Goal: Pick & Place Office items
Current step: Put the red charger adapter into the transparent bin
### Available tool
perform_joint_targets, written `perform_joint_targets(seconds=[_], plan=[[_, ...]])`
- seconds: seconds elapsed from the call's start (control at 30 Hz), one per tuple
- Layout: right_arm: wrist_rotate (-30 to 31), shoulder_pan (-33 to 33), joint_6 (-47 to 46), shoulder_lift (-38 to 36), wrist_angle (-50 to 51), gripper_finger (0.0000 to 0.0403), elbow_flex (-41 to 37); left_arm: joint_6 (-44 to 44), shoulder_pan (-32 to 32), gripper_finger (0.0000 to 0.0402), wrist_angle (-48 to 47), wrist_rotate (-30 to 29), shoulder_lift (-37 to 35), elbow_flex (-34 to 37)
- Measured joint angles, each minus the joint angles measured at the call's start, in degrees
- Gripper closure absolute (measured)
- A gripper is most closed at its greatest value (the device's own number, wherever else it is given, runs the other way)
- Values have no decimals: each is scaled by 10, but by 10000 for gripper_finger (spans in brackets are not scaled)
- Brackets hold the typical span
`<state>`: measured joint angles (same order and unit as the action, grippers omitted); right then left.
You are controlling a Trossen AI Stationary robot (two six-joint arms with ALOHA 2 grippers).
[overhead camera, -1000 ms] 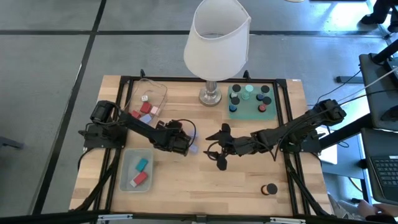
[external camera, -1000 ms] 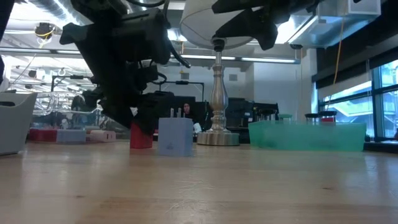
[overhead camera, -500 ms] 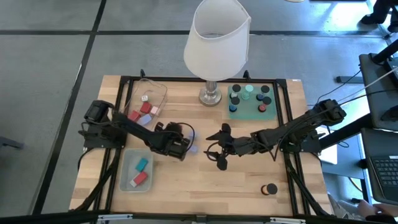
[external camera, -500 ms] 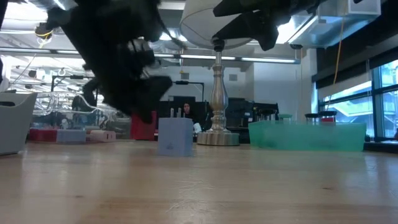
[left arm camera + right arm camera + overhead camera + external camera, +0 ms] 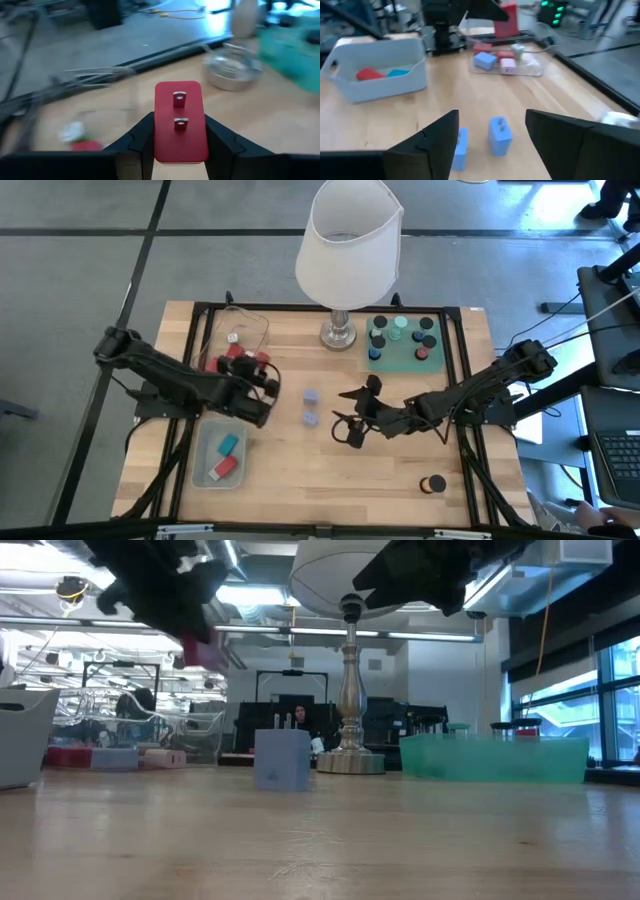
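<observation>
My left gripper [image 5: 180, 137] is shut on a red block [image 5: 180, 120] that has two small metal prongs on its upper face. It hangs well above the table beside the clear tray [image 5: 243, 335]; the low view shows the block [image 5: 203, 650] high up. Two lavender blocks [image 5: 311, 396] [image 5: 310, 419] stand on their bases on the wood, also in the right wrist view [image 5: 500, 134] [image 5: 460, 147]. My right gripper [image 5: 355, 415] hovers open to their right, its fingers apart and nothing between them. My left gripper pinches the red block by its two long sides [image 5: 156, 135] between its two fingers. The fingers run along the block, about level and slanting slightly down toward the table's far side. The block is lifted clear, prong face up.
The clear tray holds red, pink and blue pieces [image 5: 495, 57]. A grey-blue bin [image 5: 205, 465] at the near left holds a teal and a red piece. The lamp [image 5: 350, 240] stands at the far middle, a green mat [image 5: 388, 355] with caps beside it. A black cap [image 5: 433, 484] lies near right.
My left gripper has shut on the red block beside the lavender ones, lifted it clear of the table and carried it up and toward the left, next to the clear tray. The lavender blocks have stayed put. My right gripper has turned slightly in place.
</observation>
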<state>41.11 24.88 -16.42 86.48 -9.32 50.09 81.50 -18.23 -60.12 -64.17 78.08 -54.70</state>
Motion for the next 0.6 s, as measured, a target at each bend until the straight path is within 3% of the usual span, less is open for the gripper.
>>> perform_joint_targets(seconds=[0.13, 0.23, 0.6], plan=[[45, 15, -9, 0, 0, 184, 0, 91, 26, 285, -113, 9, -25, 0], [43, 18, 28, 0, -3, 194, 0, 148, 48, 283, -178, 27, -27, 0], [-101, 17, 49, 0, -3, 200, 0, 146, 120, 282, -208, 116, -11, 0]])
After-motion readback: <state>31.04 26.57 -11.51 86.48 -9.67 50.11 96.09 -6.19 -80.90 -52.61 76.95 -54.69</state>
